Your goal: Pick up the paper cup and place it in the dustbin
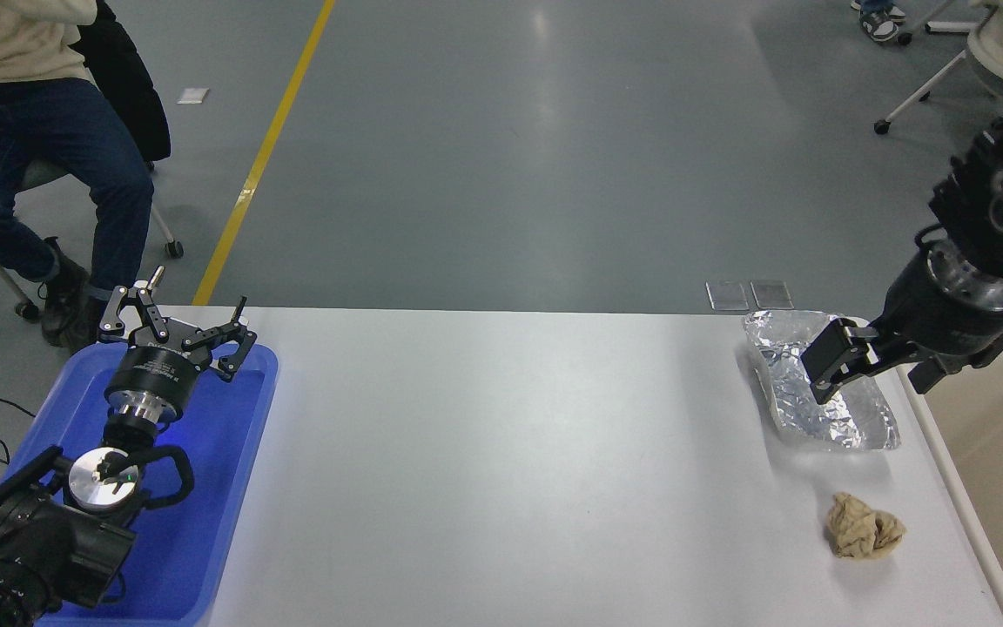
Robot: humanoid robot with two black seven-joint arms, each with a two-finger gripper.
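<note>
From my head camera, my right black gripper (834,373) hung over the crinkled silver foil tray (824,409), its fingers' state unclear to me, large beige plastic dustbin (989,488) at right, paper cup unseen, left black gripper (178,324) spread open above the blue plastic tray (205,488).

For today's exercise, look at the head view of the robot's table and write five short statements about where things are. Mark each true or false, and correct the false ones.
1. The right end effector is over the silver foil tray. True.
2. A paper cup stands in the middle of the table. False: no paper cup is visible anywhere on it.
3. The crumpled tan paper wad lies inside the foil tray. False: it lies on the table, nearer the camera than the tray.
4. The left end effector is over the blue tray. True.
5. The beige dustbin sits at the table's left edge. False: it is at the right edge.
</note>
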